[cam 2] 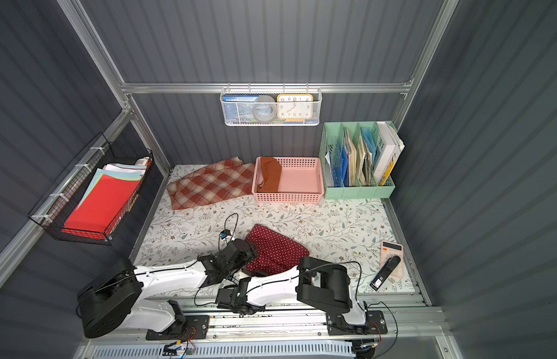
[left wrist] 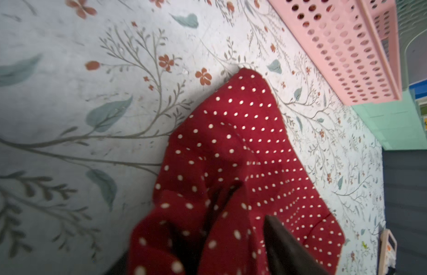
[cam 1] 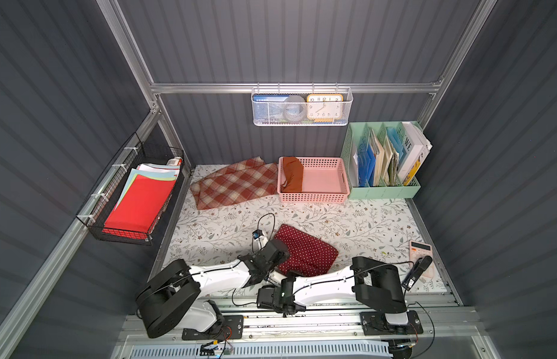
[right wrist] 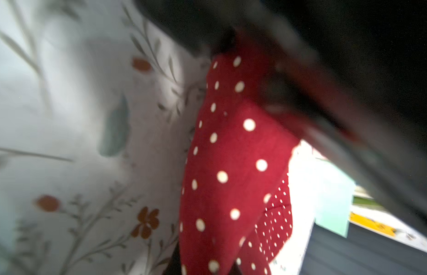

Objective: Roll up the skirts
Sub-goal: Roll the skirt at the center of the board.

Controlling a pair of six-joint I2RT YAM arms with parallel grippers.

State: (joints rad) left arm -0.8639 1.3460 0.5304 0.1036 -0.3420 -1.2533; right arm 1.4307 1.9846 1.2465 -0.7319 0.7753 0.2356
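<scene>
polka-dot skirt (cam 1: 305, 251): lying bunched on desk (cam 1: 348, 223), near centre
left gripper (left wrist: 219, 221): standing released over its edge
right gripper (right wrist: 203, 264): sitting at skirt (blurred, cannot tell grip)

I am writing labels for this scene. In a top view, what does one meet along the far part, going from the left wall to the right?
black wire basket → plaid skirt → pink basket → green file organizer
</scene>
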